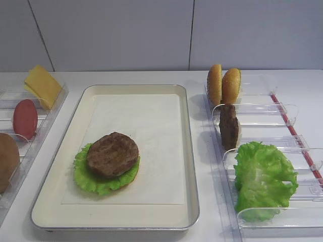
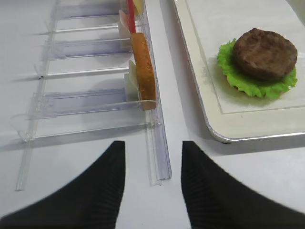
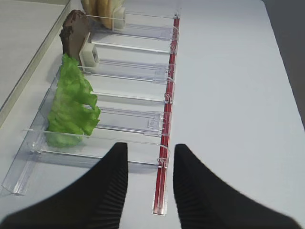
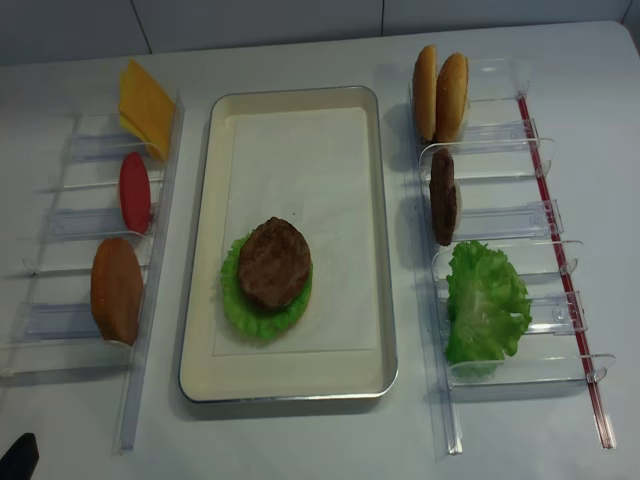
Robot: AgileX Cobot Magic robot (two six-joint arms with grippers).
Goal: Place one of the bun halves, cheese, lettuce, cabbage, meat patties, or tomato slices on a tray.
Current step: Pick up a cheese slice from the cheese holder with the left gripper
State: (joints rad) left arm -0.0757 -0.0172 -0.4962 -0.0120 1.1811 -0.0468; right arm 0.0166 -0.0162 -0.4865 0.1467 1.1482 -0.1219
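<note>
The cream tray (image 1: 192, 151) (image 4: 386, 250) lies mid-table. On its paper liner a meat patty (image 1: 112, 154) (image 4: 273, 263) (image 2: 264, 53) rests on lettuce (image 1: 86, 176) over a bun. The left bin holds cheese (image 1: 43, 85) (image 4: 145, 108), a tomato slice (image 1: 25, 119) (image 4: 134, 192) and a breaded patty (image 4: 116, 290) (image 2: 143, 69). Two bun halves (image 1: 222, 85) (image 4: 440, 95), a patty (image 1: 228, 126) (image 3: 74, 31) and more lettuce (image 1: 262, 176) (image 3: 71, 105) stand in the right bin. My left gripper (image 2: 153, 145) hovers open and empty at the left bin's near end. My right gripper (image 3: 150, 147) is open and empty at the right bin's near end.
Narrow clear plastic bins (image 4: 60, 250) (image 4: 520, 230) flank the tray on a white table. A red strip (image 3: 167, 119) (image 4: 560, 250) runs along the right bin's outer side. A grey panelled wall closes the back.
</note>
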